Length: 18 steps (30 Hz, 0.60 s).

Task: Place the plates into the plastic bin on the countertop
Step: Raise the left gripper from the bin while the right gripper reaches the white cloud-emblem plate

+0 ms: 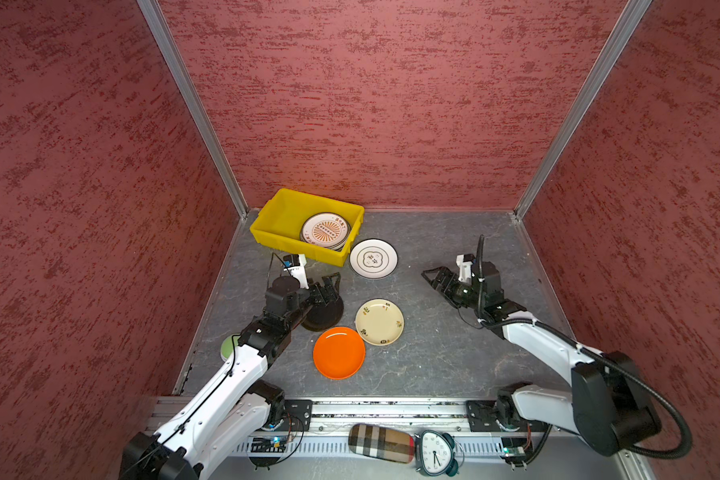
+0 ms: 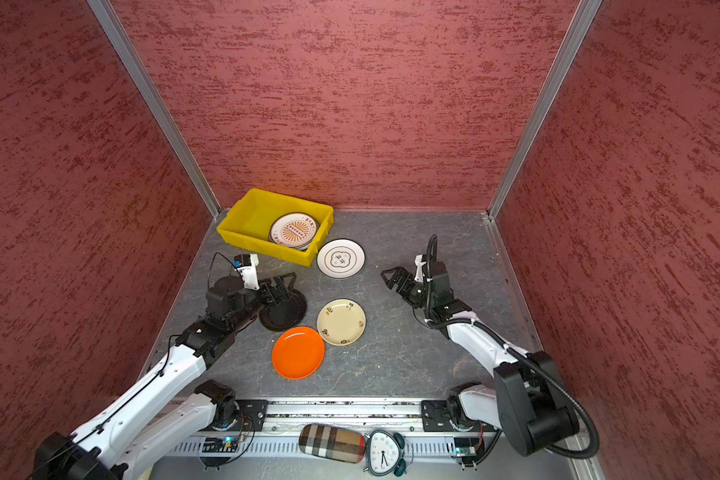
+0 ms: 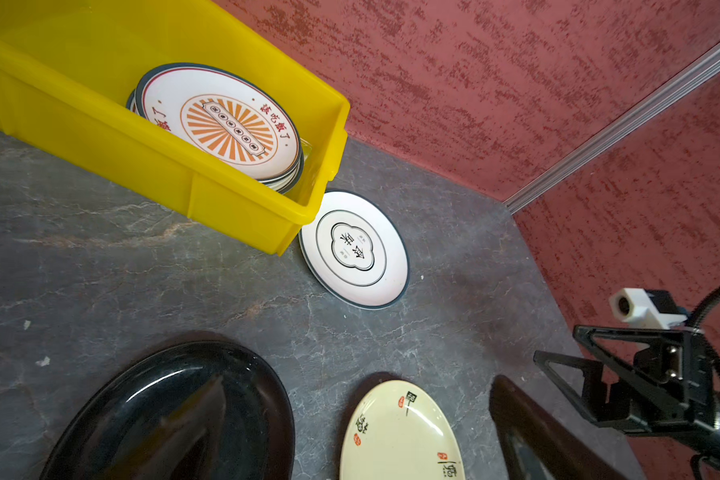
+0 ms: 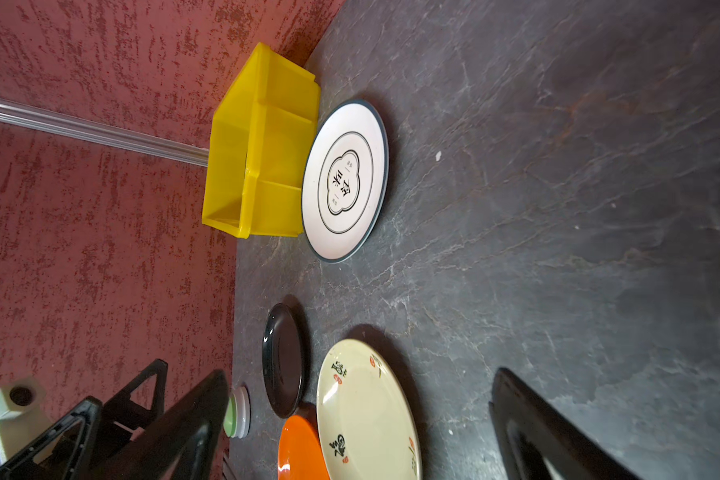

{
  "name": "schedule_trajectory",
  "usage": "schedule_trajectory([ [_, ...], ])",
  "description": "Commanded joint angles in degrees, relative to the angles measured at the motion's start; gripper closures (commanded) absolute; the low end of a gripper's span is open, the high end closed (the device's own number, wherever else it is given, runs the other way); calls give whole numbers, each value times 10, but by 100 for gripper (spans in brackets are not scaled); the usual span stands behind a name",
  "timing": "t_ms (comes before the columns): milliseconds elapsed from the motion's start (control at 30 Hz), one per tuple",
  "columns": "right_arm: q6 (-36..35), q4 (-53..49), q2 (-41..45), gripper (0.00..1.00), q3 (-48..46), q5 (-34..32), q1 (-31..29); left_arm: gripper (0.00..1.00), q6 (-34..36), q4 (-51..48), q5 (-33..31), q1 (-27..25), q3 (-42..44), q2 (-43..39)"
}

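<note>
Task is partway thru. A stack of plates, sunburst plate [image 1: 326, 230] on top, lies inside the plastic bin [image 1: 283, 247]. At least four are left on the countertop [image 1: 433, 353]: the cloud-outline plate [image 1: 373, 258] sits just beside the bin's corner, w/ the black plate [image 1: 325, 320], cream floral plate [image 1: 379, 322] and orange plate [image 1: 339, 352] farther from the bin (a pale green disc [image 1: 226, 348], half hidden under the left arm, may be another). The left gripper [image 1: 332, 282] hangs wide open & empty over the black plate's bin-side edge. The right gripper [image 1: 432, 274], also wide & empty, is well apart from the bin.
</note>
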State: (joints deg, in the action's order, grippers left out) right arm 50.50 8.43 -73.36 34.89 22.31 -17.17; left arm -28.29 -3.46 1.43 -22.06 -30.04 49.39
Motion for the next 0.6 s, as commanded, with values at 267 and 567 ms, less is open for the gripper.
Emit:
schedule_trajectory([
  [267, -67, 52, -213, 1, 153, -8, -3, 1, 34, 49, -10, -2, 20, 46],
  [567, -54, 87, -347, 7, 243, 19, -3, 1, 20, 91, 0, 0, 44, 58],
])
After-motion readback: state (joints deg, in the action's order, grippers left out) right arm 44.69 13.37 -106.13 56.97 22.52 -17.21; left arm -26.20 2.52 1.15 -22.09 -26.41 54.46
